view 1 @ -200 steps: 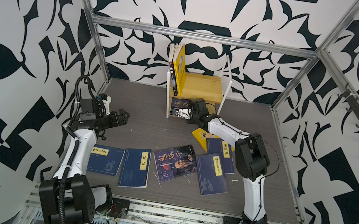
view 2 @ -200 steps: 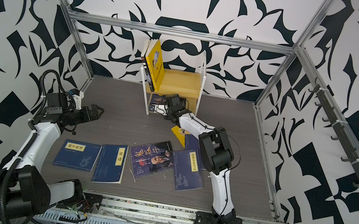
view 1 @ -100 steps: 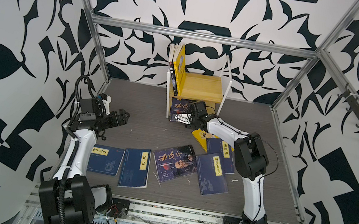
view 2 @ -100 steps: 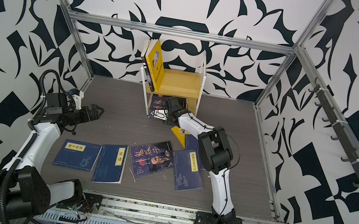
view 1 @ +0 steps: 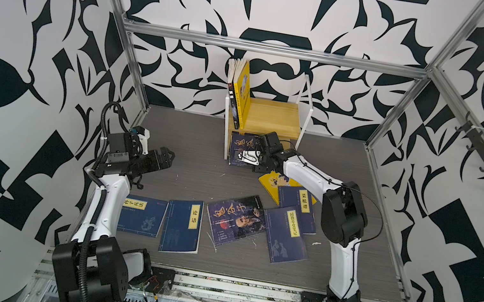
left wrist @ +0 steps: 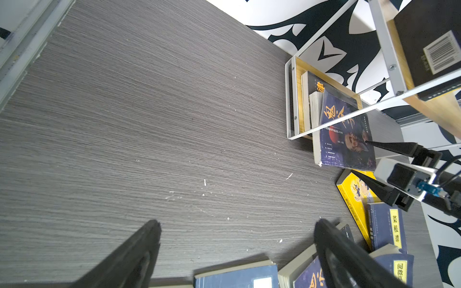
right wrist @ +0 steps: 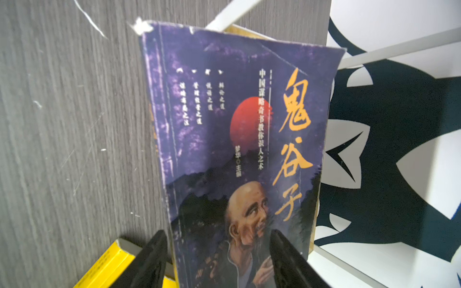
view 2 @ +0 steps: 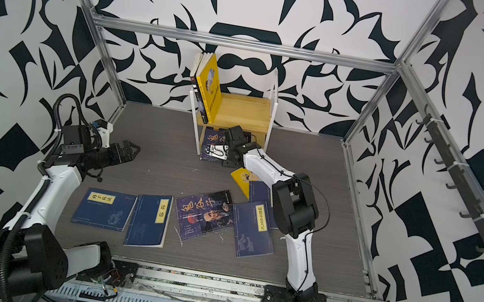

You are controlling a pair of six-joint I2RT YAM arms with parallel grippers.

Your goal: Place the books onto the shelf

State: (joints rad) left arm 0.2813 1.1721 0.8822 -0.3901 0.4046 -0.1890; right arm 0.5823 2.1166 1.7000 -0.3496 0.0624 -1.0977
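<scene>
The shelf (view 1: 273, 120) stands at the back wall, its top tier holding upright books fronted by a yellow one (view 1: 242, 91). A navy portrait book (view 1: 242, 148) (right wrist: 237, 124) leans in the lower tier, its near end sticking out onto the floor. My right gripper (view 1: 241, 158) (right wrist: 217, 233) is open at that end, both fingers on the cover side of the book with a gap between them. A yellow book (view 1: 272, 180) lies just below it. More books lie flat on the floor: a second portrait one (view 1: 237, 220) and several navy ones (view 1: 181, 227). The left gripper (view 1: 167, 157) (left wrist: 238, 224) hovers open and empty.
The grey floor (view 1: 193, 150) between the left gripper and the shelf carries only small paper scraps. Aluminium frame posts (view 1: 134, 65) and patterned walls close in the sides and back. A rail (view 1: 243, 290) runs along the front edge.
My right gripper has gone from shut to open in front of the portrait book, which now leans in the lower tier. The left arm has not moved.
</scene>
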